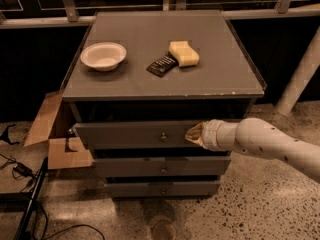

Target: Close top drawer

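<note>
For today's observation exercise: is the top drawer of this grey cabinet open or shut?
Partly open. The drawer no longer stands forward of the lower drawer fronts. The hand is at its front, right of the knob.

**Cabinet and surrounds: positions**

On the cabinet top [165, 79]: bowl [103, 55] at left, packet [162, 64] at centre, sponge [183, 53] touching its right rear. Below: drawer [125, 135] uppermost of three, no longer forward of the lower two. Gripper [194, 134] at the drawer front, right of the knob [163, 136]. Cardboard box [55, 134] on the floor, left of the cabinet.
</note>
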